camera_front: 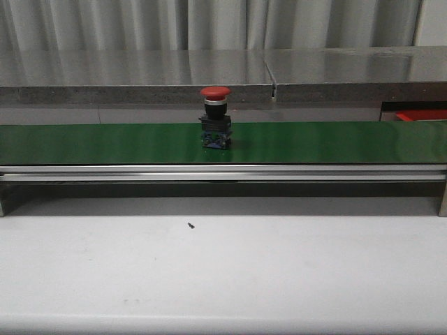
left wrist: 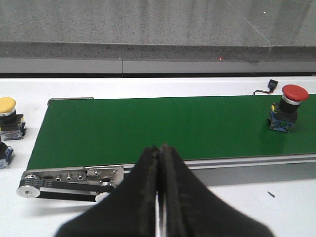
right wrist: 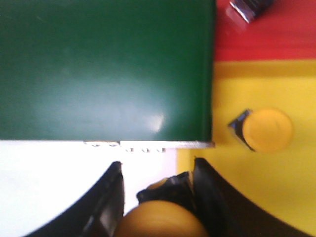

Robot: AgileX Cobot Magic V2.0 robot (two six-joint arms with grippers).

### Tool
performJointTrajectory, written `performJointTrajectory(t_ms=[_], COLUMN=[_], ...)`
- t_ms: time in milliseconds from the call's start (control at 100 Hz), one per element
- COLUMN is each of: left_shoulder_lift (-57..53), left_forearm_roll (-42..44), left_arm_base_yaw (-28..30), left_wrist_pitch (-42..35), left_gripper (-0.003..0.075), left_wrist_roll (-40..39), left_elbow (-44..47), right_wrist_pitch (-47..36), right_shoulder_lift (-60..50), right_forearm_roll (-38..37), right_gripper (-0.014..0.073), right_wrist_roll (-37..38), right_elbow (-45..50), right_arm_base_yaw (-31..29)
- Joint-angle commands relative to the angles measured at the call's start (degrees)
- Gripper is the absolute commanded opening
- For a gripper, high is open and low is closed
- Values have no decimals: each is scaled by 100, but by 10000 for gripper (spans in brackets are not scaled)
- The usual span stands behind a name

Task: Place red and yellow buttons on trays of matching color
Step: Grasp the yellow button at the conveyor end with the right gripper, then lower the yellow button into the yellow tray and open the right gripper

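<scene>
No readable writing or brand marks anywhere that I can make out, so on to the layout. I'll use the green belt (camera_front: 314,143) as my landmark.

From the front camera, one red button (camera_front: 215,115) stands upright on the belt, roughly mid-length, red cap on top of a dark base. The white table (camera_front: 223,272) in front of the belt is open apart from one tiny dark speck (camera_front: 190,225). Past the belt's right end I can see a sliver of the red tray (camera_front: 422,114).

In my left wrist camera, the left gripper (left wrist: 160,153) has its fingers pressed together, nothing between them, hovering on the near side of the belt. Off the belt's left end a yellow button (left wrist: 9,116) sits on the table, with another partly cut-off piece (left wrist: 4,154) just beside it that I can't identify.

The right wrist camera is blurry. The right gripper (right wrist: 157,170) is clamped on a yellow-capped button (right wrist: 160,219), right at the belt's end corner. Just past the belt edge is the yellow tray (right wrist: 276,187) with one yellow-capped piece (right wrist: 264,129) lying in it. The red tray touches it on the far side, and something dark and shiny (right wrist: 249,7) sits in the red tray, too cropped to name.
</scene>
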Motion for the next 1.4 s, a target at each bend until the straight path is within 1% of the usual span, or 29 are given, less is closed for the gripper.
performJointTrajectory(t_ms=[0,150,280,490,690,740,780,830,880,900,920,980,1020,1120,1250,1310,1390], left_shoulder_lift=[0,0,0,0,0,0,0,0,0,0,0,0,0,0,0,0,0], left_forearm_roll=[-144,-144,-144,-144,-144,-144,-144,-144,-144,-144,-144,-144,-144,-144,-144,-144,-144], left_arm_base_yaw=[-28,-28,-28,-28,-28,-28,-28,-28,-28,-28,-28,-28,-28,-28,-28,-28,-28], left_wrist_pitch=[-351,-351,-351,-351,-351,-351,-351,-351,-351,-351,-351,-351,-351,-351,-351,-351,-351], left_gripper=[-19,-19,-19,-19,-19,-19,-19,-19,-19,-19,-19,-19,-19,-19,-19,-19,-19], left_wrist_roll=[-7,-7,-7,-7,-7,-7,-7,-7,-7,-7,-7,-7,-7,-7,-7,-7,-7], left_elbow=[-139,-139,-139,-139,-139,-139,-139,-139,-139,-139,-139,-139,-139,-139,-139,-139,-139], right_wrist_pitch=[-447,-1146,-1846,-2089,-2024,-2019,-2007,-2002,-1991,-1991,-1991,-1985,-1985,-2027,-2053,-2011,-1867], right_shoulder_lift=[-264,-251,-212,209,563,564,550,550,550,550,544,532,504,351,-129,-420,-758], right_forearm_roll=[37,94,359,385,529,529,524,524,524,524,524,524,531,560,597,615,683], right_gripper=[97,97,97,97,103,128,174,252,361,389,442,524,558,561,560,560,560], right_wrist_roll=[16,16,16,16,16,16,16,16,16,16,16,16,16,16,9,-34,-343], right_elbow=[330,1083,1383,1390,1390,1390,1390,1390,1390,1390,1390,1390,1384,1379,1379,1354,1267], right_arm_base_yaw=[-330,-783,-1011,-1056,-1056,-1056,-1056,-1056,-1056,-1056,-1056,-1056,-1056,-1056,-1056,-968,-718])
